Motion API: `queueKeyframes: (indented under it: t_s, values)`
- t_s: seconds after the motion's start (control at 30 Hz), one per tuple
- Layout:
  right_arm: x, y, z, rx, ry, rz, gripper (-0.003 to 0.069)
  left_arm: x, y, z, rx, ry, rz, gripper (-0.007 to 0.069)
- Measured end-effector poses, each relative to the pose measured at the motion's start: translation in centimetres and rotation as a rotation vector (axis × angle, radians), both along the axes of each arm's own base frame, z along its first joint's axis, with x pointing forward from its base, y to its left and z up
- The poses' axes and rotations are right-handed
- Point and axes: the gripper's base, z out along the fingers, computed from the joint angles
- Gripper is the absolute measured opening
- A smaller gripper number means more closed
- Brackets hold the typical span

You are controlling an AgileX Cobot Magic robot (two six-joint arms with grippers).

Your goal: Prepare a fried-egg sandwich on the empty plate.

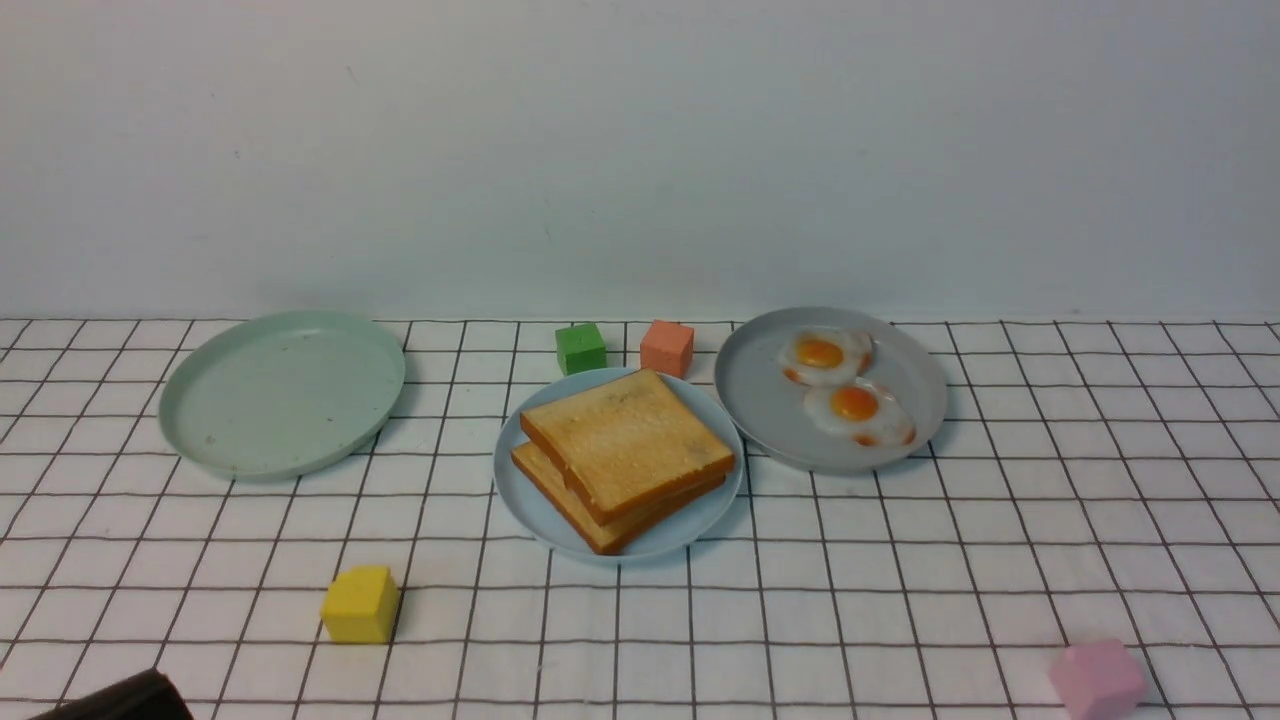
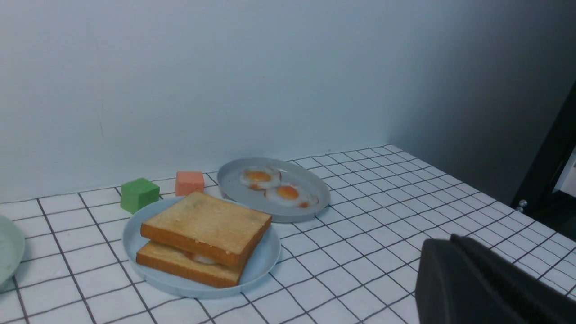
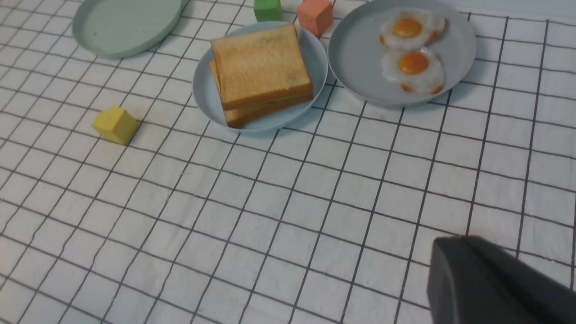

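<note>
Sandwich (image 1: pixel 625 455) sits assembled on the light blue plate (image 1: pixel 520 500), centre of the worktop (image 1: pixel 900 600): two toast slices stacked slightly askew, with a sliver of white and orange showing between them in the left wrist view, probably the egg, though the gap is too narrow to be sure. Reads as done, which would explain both arms being pulled back to the near edge, well apart from the food. Left tool (image 2: pixel 477 288) is clenched and carries nothing; right tool (image 3: pixel 490 288) likewise clamped down on nothing. Count: three plates (green plate (image 1: pixel 283 392) bare at left, blue in the middle, grey plate (image 1: pixel 770 410) at right), two spare eggs (image 1: pixel 845 385) on the grey one, two toast slices, four blocks: green block (image 1: pixel 580 348), orange block (image 1: pixel 667 347), yellow block (image 1: pixel 361 604), pink block (image 1: pixel 1097 678). Green and orange blocks sit just behind the blue plate, clear of the stack.
</note>
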Motion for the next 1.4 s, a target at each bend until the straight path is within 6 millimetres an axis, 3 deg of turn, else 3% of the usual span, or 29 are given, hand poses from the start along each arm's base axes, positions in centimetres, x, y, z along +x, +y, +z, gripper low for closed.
queueKeyframes:
  t_s: [0.33,0.6,0.73,0.83,0.9,0.93,0.97,1.0,1.03,1.17,1.4]
  values:
    - [-0.6,-0.1,-3.3,0.038,0.064,-0.021,0.0007,0.0,-0.2,-1.6,0.070,0.090,-0.013,-0.0013]
    - [-1.1,-0.3,-4.0,0.021,0.108,-0.024,0.0014,0.0,-0.2,-1.8,0.082,0.105,-0.016,-0.0013]
    - [-1.8,-1.5,-4.8,0.029,0.044,-0.139,0.0004,0.0,-0.2,-1.8,0.083,0.106,-0.016,-0.0013]
    - [-2.4,-2.1,-6.9,0.017,-0.038,-0.198,-0.0009,0.0,-0.2,-1.8,0.083,0.106,-0.016,-0.0013]
    - [-2.6,-2.6,-10.5,-0.001,-0.131,-0.240,-0.0011,0.0,-0.2,-1.8,0.083,0.106,-0.016,-0.0013]
    - [-2.6,-2.6,-10.5,-0.004,-0.132,-0.241,-0.0011,0.0,-0.2,-1.8,0.083,0.106,-0.016,-0.0013]
    - [-2.8,-2.8,-12.9,-0.010,-0.194,-0.264,-0.0011,0.0,-0.2,-1.8,0.083,0.106,-0.016,-0.0013]
    - [-2.8,-2.8,-13.2,-0.008,-0.201,-0.266,-0.0011,0.0,-0.2,-1.8,0.083,0.106,-0.016,-0.0013]
    - [-2.9,-3.1,-15.4,-0.020,-0.262,-0.282,-0.0011,0.0,-0.2,-1.8,0.083,0.106,-0.016,-0.0013]
    - [-2.9,-3.3,-19.5,-0.035,-0.294,-0.297,-0.0011,0.0,-0.2,-1.8,0.083,0.107,-0.017,-0.0013]
    - [-2.9,-3.3,-19.9,-0.007,-0.267,-0.312,-0.0010,0.0,-0.2,-1.8,0.086,0.113,-0.018,-0.0013]
